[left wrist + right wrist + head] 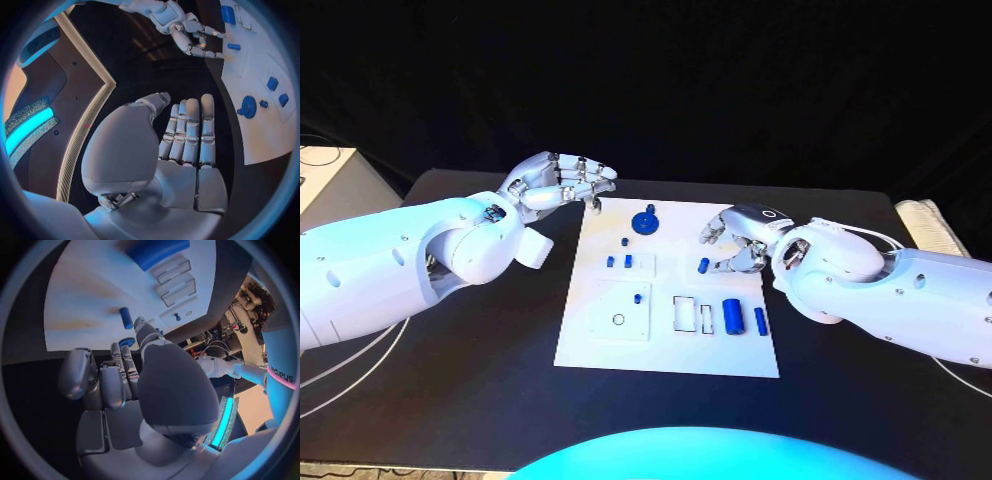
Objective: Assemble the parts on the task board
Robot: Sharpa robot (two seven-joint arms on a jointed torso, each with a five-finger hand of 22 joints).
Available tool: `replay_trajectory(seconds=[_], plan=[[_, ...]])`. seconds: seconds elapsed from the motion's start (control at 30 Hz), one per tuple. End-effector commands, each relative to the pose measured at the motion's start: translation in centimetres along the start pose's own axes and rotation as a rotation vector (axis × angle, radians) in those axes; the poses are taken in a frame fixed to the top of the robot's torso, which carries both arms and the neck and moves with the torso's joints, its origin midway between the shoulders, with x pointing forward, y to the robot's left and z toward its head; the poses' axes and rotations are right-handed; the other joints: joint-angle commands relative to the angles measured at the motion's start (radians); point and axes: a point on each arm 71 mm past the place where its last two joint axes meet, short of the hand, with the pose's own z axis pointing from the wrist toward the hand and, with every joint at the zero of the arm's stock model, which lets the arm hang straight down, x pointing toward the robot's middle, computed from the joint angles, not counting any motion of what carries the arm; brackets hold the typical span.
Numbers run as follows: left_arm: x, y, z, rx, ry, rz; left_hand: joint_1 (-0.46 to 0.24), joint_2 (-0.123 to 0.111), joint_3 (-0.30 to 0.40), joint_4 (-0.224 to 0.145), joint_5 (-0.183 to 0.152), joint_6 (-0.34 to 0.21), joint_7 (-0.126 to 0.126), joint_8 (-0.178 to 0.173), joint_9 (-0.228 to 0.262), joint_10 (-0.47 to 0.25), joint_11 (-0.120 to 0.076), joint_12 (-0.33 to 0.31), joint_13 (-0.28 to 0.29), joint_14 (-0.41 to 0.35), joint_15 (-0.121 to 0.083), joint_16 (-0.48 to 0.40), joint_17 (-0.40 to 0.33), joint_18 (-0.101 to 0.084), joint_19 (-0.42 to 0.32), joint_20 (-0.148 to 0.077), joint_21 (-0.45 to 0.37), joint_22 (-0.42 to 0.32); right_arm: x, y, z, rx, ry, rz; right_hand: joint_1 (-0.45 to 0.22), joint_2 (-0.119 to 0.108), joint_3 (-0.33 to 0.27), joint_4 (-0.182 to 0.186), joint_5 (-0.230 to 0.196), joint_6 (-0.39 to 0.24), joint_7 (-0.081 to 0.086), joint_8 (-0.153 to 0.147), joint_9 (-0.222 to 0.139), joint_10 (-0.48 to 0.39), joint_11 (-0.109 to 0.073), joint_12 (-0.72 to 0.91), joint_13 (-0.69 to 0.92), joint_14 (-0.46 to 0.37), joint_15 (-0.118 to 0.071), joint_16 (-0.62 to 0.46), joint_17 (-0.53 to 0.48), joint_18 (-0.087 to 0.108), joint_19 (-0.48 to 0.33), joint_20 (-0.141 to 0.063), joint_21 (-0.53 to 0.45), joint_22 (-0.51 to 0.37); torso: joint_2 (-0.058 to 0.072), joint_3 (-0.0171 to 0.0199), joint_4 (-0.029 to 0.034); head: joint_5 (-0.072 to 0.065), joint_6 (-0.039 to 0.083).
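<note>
The white task board (589, 345) lies mid-table, also seen in the left wrist view (262, 135). On it are a round blue knob (646, 220) (247, 106), several small blue pegs (619, 261), a thick blue cylinder (733, 316) and a thin one (760, 320). My left hand (567, 183) (187, 135) hovers over the board's far left corner, fingers straight, holding nothing. My right hand (740, 240) (125, 370) is over the board's right edge, fingers curled. It holds nothing between thumb and fingertips. A short blue part (704, 265) (126, 317) lies just beyond them.
Two empty rectangular slots (687, 313) sit beside the thick cylinder, and a square inset with a ring (620, 318) lies at the board's near left. A pale box (336, 185) stands at the table's far left, and a whitish object (923, 222) at its right edge.
</note>
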Motion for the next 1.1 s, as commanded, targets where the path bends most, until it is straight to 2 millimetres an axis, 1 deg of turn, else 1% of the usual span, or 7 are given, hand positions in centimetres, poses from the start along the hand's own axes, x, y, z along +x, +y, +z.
replay_trajectory(seconds=[0.03,0.2,0.4,0.47,0.73,0.77,1.1], plan=[[0.2,-0.1,0.1,0.008,0.017,-0.011,0.008,0.001,-0.007,-0.001,-0.001,0.004,0.001,0.004,-0.001,-0.009,-0.001,-0.004,-0.001,-0.001,0.005,-0.003,-0.001,0.006,0.007,0.001,-0.005,-0.001,0.4,-0.2,0.2,0.008,0.058,-0.041,0.014,-0.001,0.003,0.009,-0.006,0.004,-0.002,-0.002,-0.001,-0.001,-0.005,0.007,0.002,0.012,0.007,0.007,0.004,-0.012,0.005,0.005,0.004,0.026,-0.001,-0.0012,0.0003,0.0,-0.002],[0.2,-0.1,0.0,0.008,0.016,-0.01,0.008,0.001,-0.007,-0.001,-0.001,0.004,0.001,0.004,-0.001,-0.009,-0.001,-0.004,-0.001,-0.001,0.005,-0.003,-0.001,0.006,0.007,0.001,-0.005,-0.001,0.7,-0.3,0.6,0.014,0.071,-0.049,0.031,0.008,0.019,0.024,-0.009,0.017,0.004,0.002,0.0,0.026,-0.012,0.026,0.004,0.017,0.0,0.013,0.013,-0.015,0.011,0.0,0.021,0.034,0.0,-0.0008,-0.001,0.001,-0.002],[0.2,-0.1,0.0,0.008,0.015,-0.01,0.008,0.001,-0.007,-0.001,-0.001,0.004,0.001,0.004,-0.001,-0.009,-0.001,-0.004,-0.001,-0.001,0.005,-0.003,-0.001,0.006,0.007,0.001,-0.005,-0.001,1.0,0.1,0.9,0.001,0.075,-0.04,0.039,0.015,0.048,0.035,-0.009,0.034,0.01,0.005,0.0,0.07,-0.022,0.04,0.003,0.024,-0.007,0.019,0.024,-0.019,0.019,-0.009,0.047,0.048,0.0,-0.0001,-0.0014,0.001,-0.002],[0.2,-0.1,0.0,0.008,0.015,-0.01,0.008,0.001,-0.007,-0.001,-0.001,0.004,0.001,0.004,-0.001,-0.009,-0.001,-0.004,-0.001,-0.001,0.005,-0.003,-0.001,0.006,0.007,0.001,-0.005,-0.001,1.2,0.3,1.0,-0.006,0.077,-0.034,0.039,0.017,0.075,0.042,-0.009,0.048,0.014,0.007,0.0,0.103,-0.029,0.037,0.002,0.023,-0.012,0.014,0.015,-0.021,0.024,-0.014,0.059,0.054,-0.001,-0.0002,-0.0008,0.001,-0.002],[0.2,-0.1,0.0,0.007,0.015,-0.01,0.009,0.001,-0.009,0.0,-0.002,0.003,0.001,0.004,-0.001,-0.009,0.0,-0.004,-0.001,0.0,0.005,-0.004,0.0,0.006,0.009,0.001,-0.006,-0.002,1.9,0.8,1.2,-0.018,0.094,-0.022,0.033,0.011,0.112,0.054,-0.009,0.061,0.017,0.008,-0.002,0.135,-0.033,0.018,-0.001,0.023,-0.017,0.01,0.01,-0.024,0.028,-0.017,0.07,0.061,0.0,0.0005,-0.0009,0.001,-0.004],[0.2,-0.1,0.0,0.007,0.014,-0.01,0.009,0.001,-0.009,0.0,-0.002,0.003,0.001,0.004,-0.001,-0.009,0.0,-0.004,-0.001,0.0,0.005,-0.004,0.0,0.006,0.009,0.001,-0.006,-0.002,2.0,0.8,1.2,-0.019,0.096,-0.022,0.032,0.01,0.116,0.056,-0.009,0.062,0.018,0.007,-0.002,0.138,-0.033,0.015,-0.001,0.024,-0.017,0.01,0.01,-0.024,0.028,-0.017,0.071,0.061,0.0,-0.0001,-0.0012,0.001,-0.004],[0.1,-0.1,0.0,0.005,0.014,-0.01,0.009,0.001,-0.009,0.0,-0.002,0.003,0.001,0.004,-0.001,-0.009,0.0,-0.004,-0.001,0.0,0.005,-0.004,0.0,0.006,0.009,0.001,-0.006,-0.002,2.5,0.6,1.4,-0.009,0.111,-0.032,0.029,-0.002,0.17,0.063,-0.009,0.079,0.023,0.01,-0.001,0.169,-0.036,-0.013,-0.002,0.026,-0.02,0.011,0.013,-0.025,0.03,-0.02,0.076,0.066,0.0,0.0,-0.0009,0.001,-0.006]])
